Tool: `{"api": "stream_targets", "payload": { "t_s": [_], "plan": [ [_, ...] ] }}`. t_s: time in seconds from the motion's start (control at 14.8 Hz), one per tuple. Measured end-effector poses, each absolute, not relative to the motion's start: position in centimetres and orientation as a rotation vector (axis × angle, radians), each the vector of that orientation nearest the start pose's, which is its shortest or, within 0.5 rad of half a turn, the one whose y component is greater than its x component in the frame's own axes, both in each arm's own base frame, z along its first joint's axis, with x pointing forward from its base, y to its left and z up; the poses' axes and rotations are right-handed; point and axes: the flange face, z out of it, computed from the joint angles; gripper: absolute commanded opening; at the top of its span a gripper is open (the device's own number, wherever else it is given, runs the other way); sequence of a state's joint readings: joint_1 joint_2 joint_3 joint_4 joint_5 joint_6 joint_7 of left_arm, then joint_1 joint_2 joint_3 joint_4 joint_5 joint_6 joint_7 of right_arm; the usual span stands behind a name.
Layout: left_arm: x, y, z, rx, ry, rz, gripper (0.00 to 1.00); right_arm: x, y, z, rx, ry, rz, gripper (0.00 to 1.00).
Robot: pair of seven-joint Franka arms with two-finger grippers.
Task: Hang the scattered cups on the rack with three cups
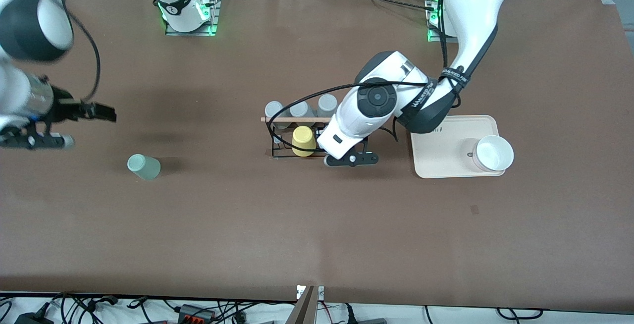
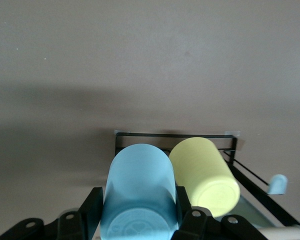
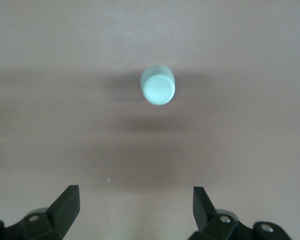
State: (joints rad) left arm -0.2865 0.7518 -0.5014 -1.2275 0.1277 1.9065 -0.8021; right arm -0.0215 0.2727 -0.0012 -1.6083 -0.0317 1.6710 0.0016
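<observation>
My left gripper (image 1: 350, 159) is shut on the light blue cup (image 2: 140, 195), which is hidden under the hand in the front view. It holds the cup at the rack (image 1: 285, 138), close beside the yellow cup (image 1: 303, 140) on the end toward the left arm. The left wrist view shows the black rack frame (image 2: 175, 135) and the yellow cup (image 2: 205, 175) touching the blue one. The mint green cup (image 1: 143, 167) stands alone on the table toward the right arm's end. My right gripper (image 1: 93, 128) is open and empty, up in the air near that cup (image 3: 158, 85).
Three grey cups (image 1: 301, 110) sit on the rack's side farther from the front camera, along the wooden rod (image 1: 290, 120). A cream tray (image 1: 446, 160) with a white bowl (image 1: 493, 153) lies toward the left arm's end.
</observation>
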Motion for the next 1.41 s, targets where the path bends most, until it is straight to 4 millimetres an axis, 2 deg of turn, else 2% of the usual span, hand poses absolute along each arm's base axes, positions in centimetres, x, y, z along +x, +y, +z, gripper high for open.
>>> {"api": "stream_targets", "payload": {
  "t_s": [0.07, 0.13, 0.2, 0.27, 0.4, 0.47, 0.54, 0.61, 0.67, 0.81, 1.01, 1.08, 1.21, 1.28, 1.41],
  "plan": [
    [59.1, -44.8, 35.4, -3.276, -0.130, 0.242, 0.11, 62.7, -2.4, 43.3, -3.164, 0.027, 0.337, 1.00],
    [58.8, -45.2, 34.7, -3.268, -0.115, 0.249, 0.27, 63.4, -2.8, 41.3, -3.174, 0.024, 0.336, 1.00],
    [58.6, -45.4, 34.2, -3.262, -0.109, 0.256, 0.88, 64.1, -3.0, 39.6, -3.182, 0.019, 0.326, 1.00],
    [58.6, -45.4, 33.7, -3.258, -0.109, 0.265, 1.00, 64.6, -3.0, 37.9, -3.185, 0.013, 0.315, 1.00],
    [58.9, -45.1, 33.4, -3.253, -0.118, 0.266, 1.00, 65.3, -2.9, 34.8, -3.187, -0.006, 0.288, 1.00],
    [59.3, -44.7, 33.8, -3.256, -0.129, 0.250, 1.00, 65.4, -2.9, 33.3, -3.187, -0.021, 0.271, 1.00],
    [60.2, -43.8, 35.0, -3.262, -0.155, 0.218, 1.00, 65.4, -2.9, 31.7, -3.186, -0.041, 0.256, 1.00],
    [61.5, -42.0, 37.0, -3.266, -0.200, 0.181, 1.00, 65.3, -2.9, 30.2, -3.185, -0.061, 0.244, 1.00],
    [63.1, -39.3, 39.6, -3.271, -0.257, 0.136, 1.00, 65.1, -2.9, 28.7, -3.184, -0.074, 0.237, 1.00],
    [65.4, -32.4, 45.2, -3.260, -0.313, 0.067, 1.00, 64.5, -3.3, 26.7, -3.179, -0.093, 0.247, 1.00],
    [66.3, -23.7, 51.2, -3.227, -0.213, 0.017, 1.00, 63.8, -4.1, 25.3, -3.175, -0.110, 0.244, 1.00],
    [66.7, -20.8, 52.5, -3.219, -0.199, 0.007, 1.00, 63.5, -4.2, 24.8, -3.174, -0.110, 0.242, 1.00],
    [67.1, -14.9, 53.7, -3.225, -0.238, 0.058, 1.00, 63.3, -4.2, 24.4, -3.174, -0.110, 0.239, 1.00],
    [67.0, -12.8, 54.0, -3.238, -0.260, 0.093, 1.00, 63.2, -4.2, 24.3, -3.174, -0.110, 0.233, 1.00],
    [66.4, -10.8, 55.1, -3.238, -0.226, 0.127, 1.00, 63.4, -4.1, 24.3, -3.175, -0.112, 0.213, 1.00]
  ]
}}
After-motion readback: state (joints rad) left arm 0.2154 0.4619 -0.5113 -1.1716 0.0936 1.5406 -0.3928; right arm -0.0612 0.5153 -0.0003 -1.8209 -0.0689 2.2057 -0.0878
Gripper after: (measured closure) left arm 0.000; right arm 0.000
